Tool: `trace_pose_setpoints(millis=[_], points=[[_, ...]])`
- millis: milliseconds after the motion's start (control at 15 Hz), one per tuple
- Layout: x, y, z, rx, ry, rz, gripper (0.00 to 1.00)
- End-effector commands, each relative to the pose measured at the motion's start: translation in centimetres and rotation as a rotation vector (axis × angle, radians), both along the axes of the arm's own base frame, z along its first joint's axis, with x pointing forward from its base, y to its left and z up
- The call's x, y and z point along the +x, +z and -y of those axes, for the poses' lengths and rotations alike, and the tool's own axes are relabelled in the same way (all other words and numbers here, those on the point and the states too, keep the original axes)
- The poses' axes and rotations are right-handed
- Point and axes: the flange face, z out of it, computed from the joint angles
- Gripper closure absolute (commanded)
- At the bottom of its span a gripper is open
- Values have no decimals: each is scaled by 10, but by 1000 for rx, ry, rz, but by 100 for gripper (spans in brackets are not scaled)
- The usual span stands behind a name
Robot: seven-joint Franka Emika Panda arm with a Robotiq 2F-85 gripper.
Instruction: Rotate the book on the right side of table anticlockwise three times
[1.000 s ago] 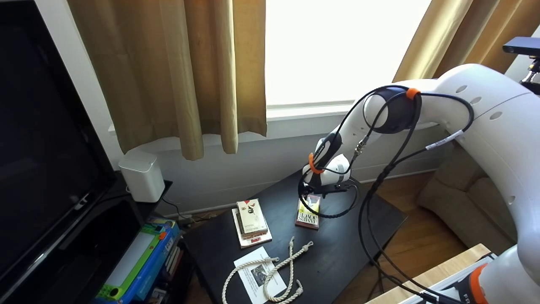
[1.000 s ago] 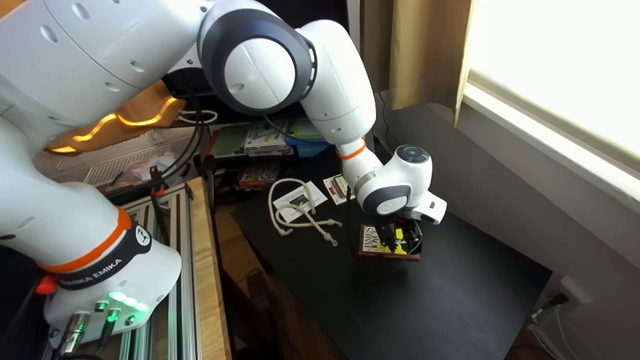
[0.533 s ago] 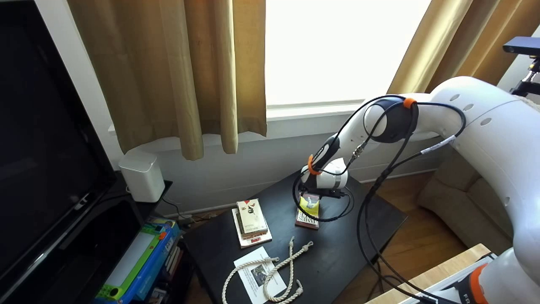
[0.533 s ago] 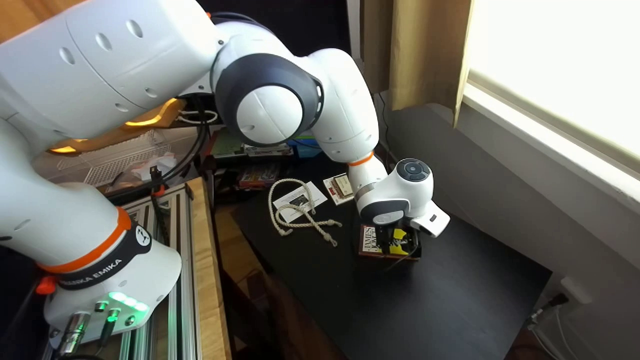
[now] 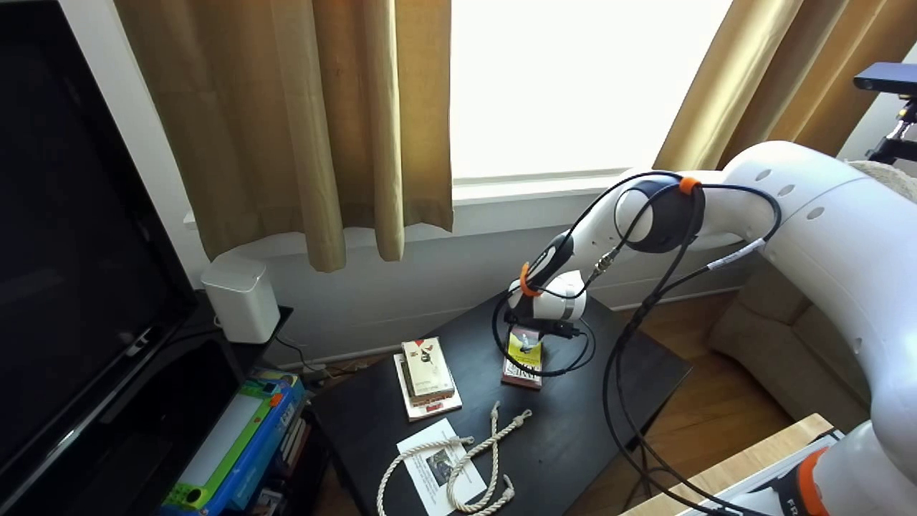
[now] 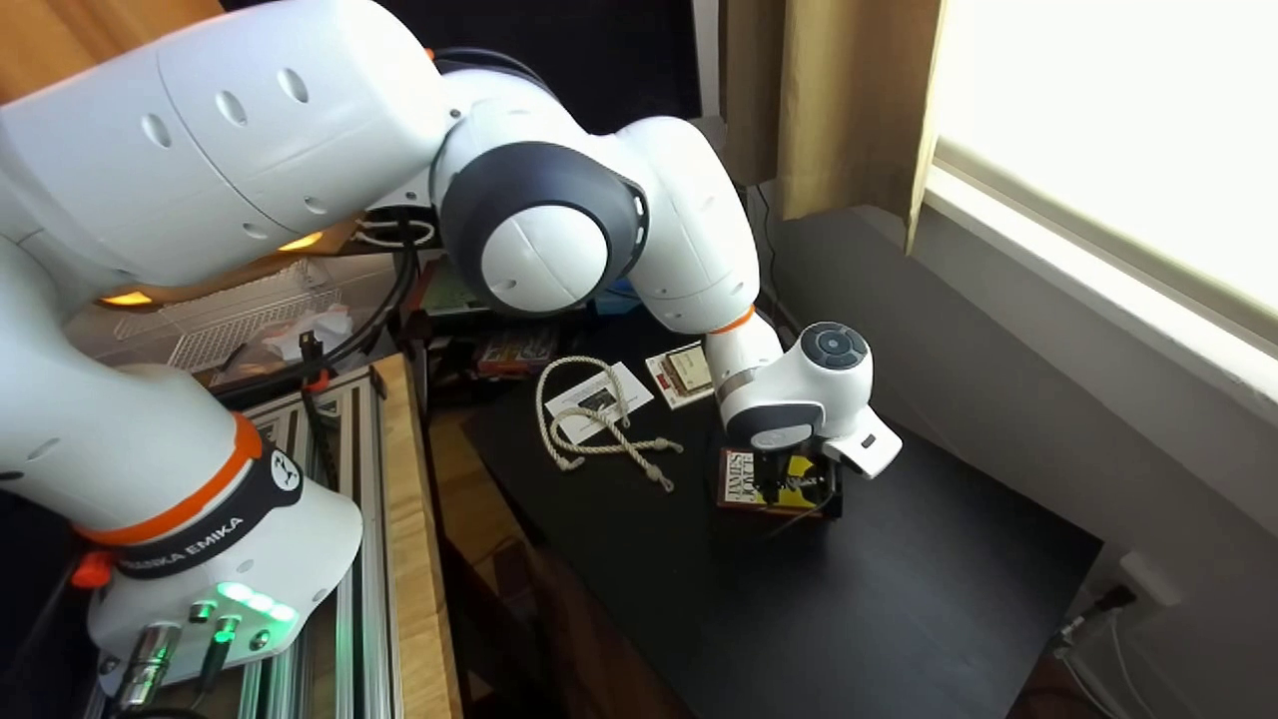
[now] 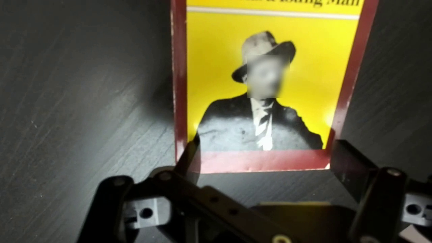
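The book on the table's right side is a James Joyce paperback with a dark red border and a yellow and white cover [image 5: 526,364]. It lies flat on the black table [image 6: 899,589] and also shows in an exterior view [image 6: 739,479]. In the wrist view the book's yellow cover [image 7: 314,77] fills the upper middle. My gripper [image 7: 268,144] is open, its fingers apart near the book's lower end. The left finger overlaps the lower left corner; the right finger is just outside the right edge. I cannot tell whether they touch it. In an exterior view the gripper [image 6: 767,487] is over the book.
A tan booklet [image 5: 428,369] lies on a white book [image 5: 435,411] on the table's left side. A cream rope [image 5: 494,459] lies over a white sheet [image 5: 433,494]. The wall and window stand behind the table. A black cable loop [image 5: 551,373] hangs from the wrist.
The arm has come down and my gripper has lowered over the book, shifting slightly. The movement in the last half second is small. The book has not moved.
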Motion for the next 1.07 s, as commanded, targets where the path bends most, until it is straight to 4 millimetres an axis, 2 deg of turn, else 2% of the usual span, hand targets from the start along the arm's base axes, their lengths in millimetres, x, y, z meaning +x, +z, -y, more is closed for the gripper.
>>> trace_pose_setpoints(millis=[0, 267, 733, 800, 1000], points=[[0, -21, -13, -15, 56, -58, 0], [7, -27, -36, -52, 175, -101, 0], [25, -30, -88, -125, 414, -133, 0], [21, -15, -93, -129, 441, -134, 0], [30, -13, -104, -139, 489, -93, 0]])
